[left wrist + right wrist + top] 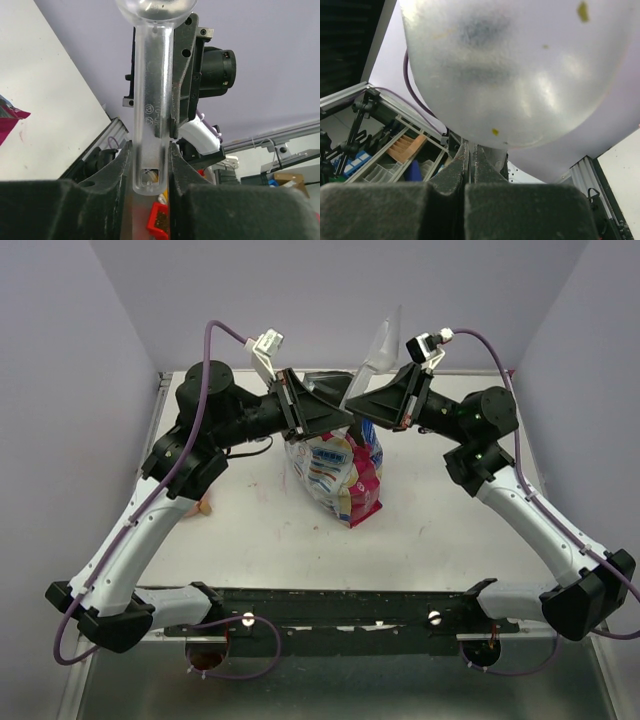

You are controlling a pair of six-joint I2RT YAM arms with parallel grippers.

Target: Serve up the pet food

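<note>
Salmon-pink shows well left of the bag (340,475): a sliver of a bowl (205,507) pokes out from under the left forearm, on the white table (260,530). The bag, glossy pink, white and blue, stands crumpled near the table's middle. The pet food itself cannot be made out in any view, so I cannot tell whether it is inside the bag.

Just above the bag's top, on its left side, the left gripper (149,172) is clamped on the bottom end of a clear plastic scoop (150,100). One finger presses each narrow edge of the handle. From there the scoop rises over the bag, bowl uppermost, leaning toward the far wall.

Above the bag's top right corner, the right gripper (470,160) has its fingers pressed almost together. It pinches the handle's flat faces higher up, just under the bowl. The frosted bowl fills the right wrist view, and a few small yellowish specks cling to its wall.
</note>
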